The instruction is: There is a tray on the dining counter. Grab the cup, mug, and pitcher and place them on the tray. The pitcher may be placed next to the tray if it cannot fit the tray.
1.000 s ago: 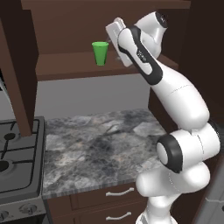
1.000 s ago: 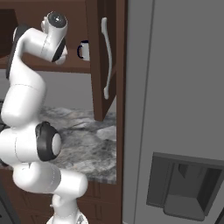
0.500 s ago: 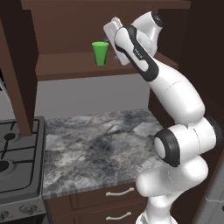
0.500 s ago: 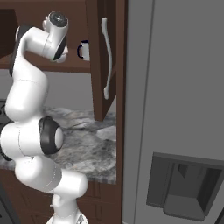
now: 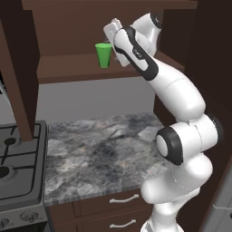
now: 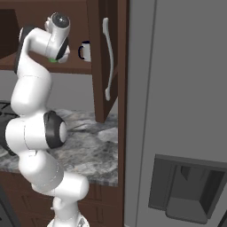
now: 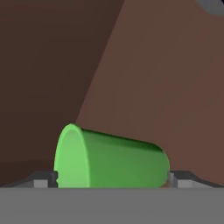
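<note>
Refrigerator (image 6: 177, 111): large grey front along the right of the right base view, dispenser recess low down.

Wall cabinet (image 5: 90, 27): dark brown, door (image 6: 103, 57) swung open with its pale handle facing the right base camera. Inner shelf (image 5: 72, 68) carries two task items.

Worktop (image 5: 99, 149): marbled grey, drawers beneath, stove (image 5: 18, 167) at its left end. This is the small worktop; the dining counter and tray are not in these frames, nor is the pitcher.

Arm: reaches up and into the cabinet, hand at shelf height.

Cup (image 5: 103, 55): bright green tumbler, upright on the shelf, rim up. In the hand view it appears sideways because the hand is rolled; it sits between the two finger tips.

Mug (image 6: 85, 51): white, dark handle, on the same shelf further right, near the open door, apart from the hand.

Gripper (image 7: 113, 177): jaws spread wide, one tip on each side of the cup. No contact visible at either tip; I judge the cup bracketed but not clamped.

Progress (judgement): early. Nothing is on the tray as far as shown. Cup grasp is set up but not closed. Left: close on cup, lift out, carry to tray; then mug; then pitcher.
</note>
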{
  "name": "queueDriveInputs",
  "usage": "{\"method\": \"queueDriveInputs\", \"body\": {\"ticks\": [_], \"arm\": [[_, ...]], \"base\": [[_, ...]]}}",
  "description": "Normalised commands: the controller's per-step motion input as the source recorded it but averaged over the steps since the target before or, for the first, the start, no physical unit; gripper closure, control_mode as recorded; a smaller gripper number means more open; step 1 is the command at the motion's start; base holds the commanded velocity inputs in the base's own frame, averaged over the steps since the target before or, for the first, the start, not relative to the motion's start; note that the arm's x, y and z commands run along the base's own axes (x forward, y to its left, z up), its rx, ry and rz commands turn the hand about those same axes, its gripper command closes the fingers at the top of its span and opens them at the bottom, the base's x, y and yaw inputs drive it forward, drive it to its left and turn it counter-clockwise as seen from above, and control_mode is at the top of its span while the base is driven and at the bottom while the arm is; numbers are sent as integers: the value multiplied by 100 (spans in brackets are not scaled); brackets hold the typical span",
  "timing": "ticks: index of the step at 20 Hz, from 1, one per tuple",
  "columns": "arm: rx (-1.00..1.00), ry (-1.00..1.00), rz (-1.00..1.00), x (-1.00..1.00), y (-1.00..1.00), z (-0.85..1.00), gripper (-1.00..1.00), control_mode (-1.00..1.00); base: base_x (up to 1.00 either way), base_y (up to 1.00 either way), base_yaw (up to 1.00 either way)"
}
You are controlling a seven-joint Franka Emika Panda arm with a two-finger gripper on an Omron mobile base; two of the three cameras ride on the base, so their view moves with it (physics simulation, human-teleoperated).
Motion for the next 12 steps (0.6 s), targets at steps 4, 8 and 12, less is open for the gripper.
{"method": "queueDriveInputs", "body": {"ticks": [4, 8, 12], "arm": [[0, 0, 0, 6, 0, -11, -100, -100], [0, 0, 0, 1, 0, -11, -100, -100], [0, 0, 0, 1, 1, -16, -100, -100]], "base": [[0, 0, 0], [0, 0, 0], [0, 0, 0]]}}
